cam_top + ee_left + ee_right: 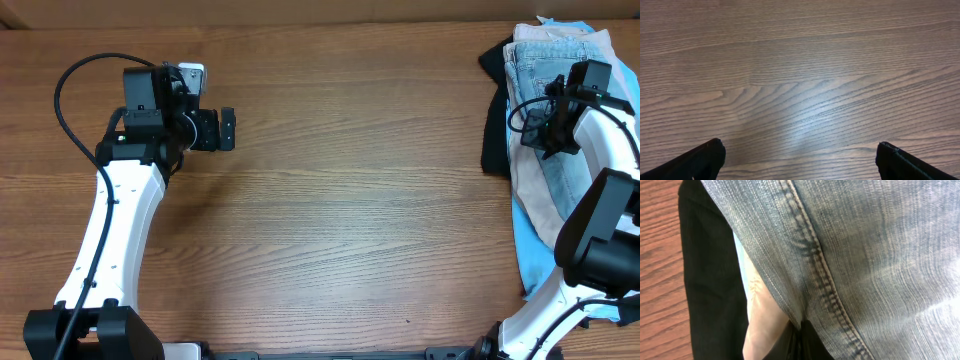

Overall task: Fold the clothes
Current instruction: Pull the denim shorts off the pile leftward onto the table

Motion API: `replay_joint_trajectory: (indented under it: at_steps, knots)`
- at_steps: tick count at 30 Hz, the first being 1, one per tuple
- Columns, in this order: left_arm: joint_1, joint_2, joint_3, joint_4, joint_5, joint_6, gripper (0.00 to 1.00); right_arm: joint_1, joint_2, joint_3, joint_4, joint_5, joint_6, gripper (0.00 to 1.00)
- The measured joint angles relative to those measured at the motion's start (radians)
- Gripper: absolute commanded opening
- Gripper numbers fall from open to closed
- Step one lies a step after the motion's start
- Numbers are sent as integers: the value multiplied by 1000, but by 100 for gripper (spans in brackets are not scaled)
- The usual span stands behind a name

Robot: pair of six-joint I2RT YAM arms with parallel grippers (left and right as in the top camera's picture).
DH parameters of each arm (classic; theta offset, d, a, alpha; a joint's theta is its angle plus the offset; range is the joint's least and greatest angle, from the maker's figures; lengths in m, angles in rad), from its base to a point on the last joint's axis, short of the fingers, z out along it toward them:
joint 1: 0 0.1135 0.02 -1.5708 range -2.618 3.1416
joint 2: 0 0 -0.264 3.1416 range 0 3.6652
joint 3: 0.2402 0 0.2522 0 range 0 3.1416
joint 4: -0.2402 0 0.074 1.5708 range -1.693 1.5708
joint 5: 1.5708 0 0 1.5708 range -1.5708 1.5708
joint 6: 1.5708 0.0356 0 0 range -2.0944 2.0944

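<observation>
The clothes lie in a pile at the table's right edge. On top are the light-blue faded denim shorts, and the right wrist view shows their stitched seam close up. Under them lie a beige garment, a sky-blue one and a black one. My right gripper is down on the pile, its jaws shut on a fold of the denim. My left gripper is open and empty over bare wood at the far left.
The wooden table spreads between the two arms. The pile runs partly out of the overhead view at the right, next to the right arm's base. The left arm's black cable loops at the far left.
</observation>
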Motion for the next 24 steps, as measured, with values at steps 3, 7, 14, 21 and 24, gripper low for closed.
replay_joint_trajectory:
  at_steps: [3, 7, 14, 21, 24]
  knots:
    - [0, 0, 0, 1, 0, 0, 100, 0, -22, 5, -23, 1, 3, 4]
    - [0, 0, 0, 14, 0, 0, 100, 0, -84, 7, -65, 2, 4, 4]
    - [0, 0, 0, 39, 0, 0, 100, 1, -155, 13, -158, -48, 4, 4]
    - [3, 0, 0, 93, 0, 0, 100, 176, -199, 13, -252, -140, 39, 4]
    - [23, 0, 0, 110, 0, 0, 100, 363, -205, 13, -251, -179, 76, 4]
